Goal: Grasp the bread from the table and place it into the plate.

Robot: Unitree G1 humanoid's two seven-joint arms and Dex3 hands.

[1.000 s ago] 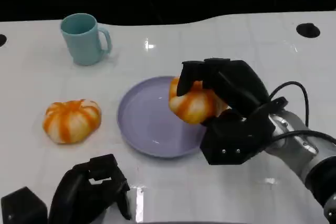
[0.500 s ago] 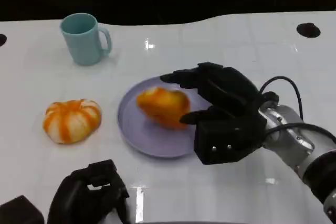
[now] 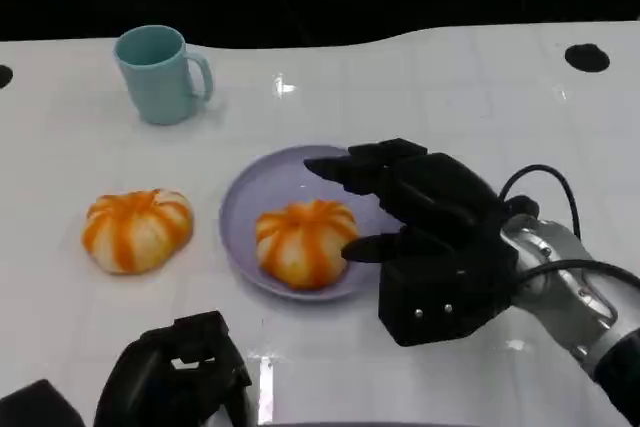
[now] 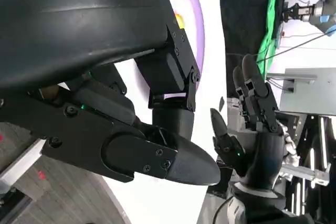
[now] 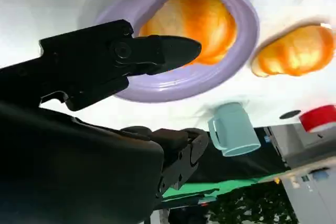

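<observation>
The left hand (image 3: 180,377) sat nearest, at the table's (image 3: 450,87) front edge, fingers curled inward with nothing in them. The right hand (image 3: 425,237) hovered at the plate's (image 3: 250,197) right rim, fingers spread, holding nothing. One bread (image 3: 303,242) lay inside the plate (near its front). A second bread (image 3: 136,229) lay on the table left of the plate, apart from it. Farthest back stood a teal mug (image 3: 158,74), upright.

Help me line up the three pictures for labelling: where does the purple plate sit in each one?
Head view: plate at centre, one bread on it.
Left wrist view: a purple sliver along the upper edge, past the left hand.
Right wrist view: across the upper middle, holding the bread.
Shared landmark: the right hand.
</observation>
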